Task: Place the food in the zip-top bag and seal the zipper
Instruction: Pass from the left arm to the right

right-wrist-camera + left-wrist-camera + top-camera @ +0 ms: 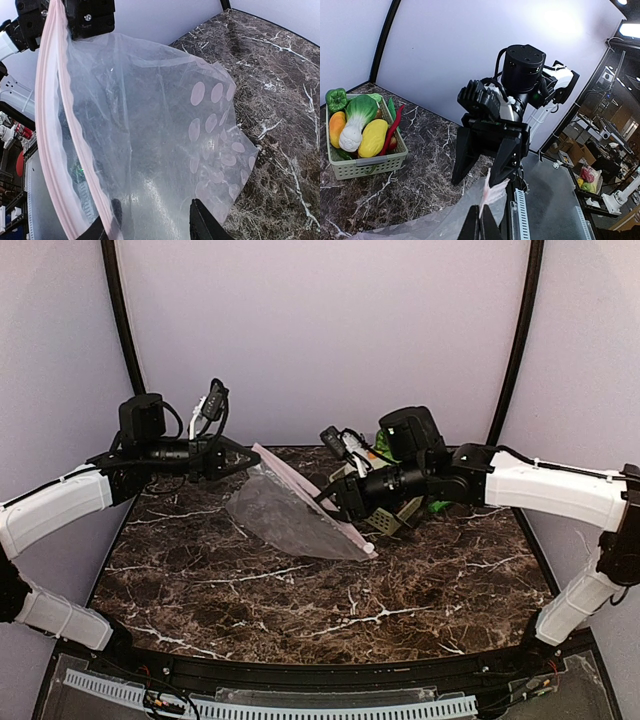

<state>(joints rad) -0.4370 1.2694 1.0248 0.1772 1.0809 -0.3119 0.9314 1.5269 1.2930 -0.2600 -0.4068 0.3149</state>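
Observation:
The clear dotted zip-top bag hangs slanted over the table, and its pink zipper runs from upper left to lower right. My left gripper is shut on the zipper's upper corner; the pinch shows at my left gripper. My right gripper stands open at the bag's mouth edge. In the right wrist view its fingers straddle the bag, one seen through the film beside the zipper. The food, with bok choy, a red chili and a green pepper, lies in the basket.
The pale green lattice basket stands at the back right of the marble table, mostly hidden behind my right arm in the top view as the basket. A white slotted cable rail runs along the near table edge.

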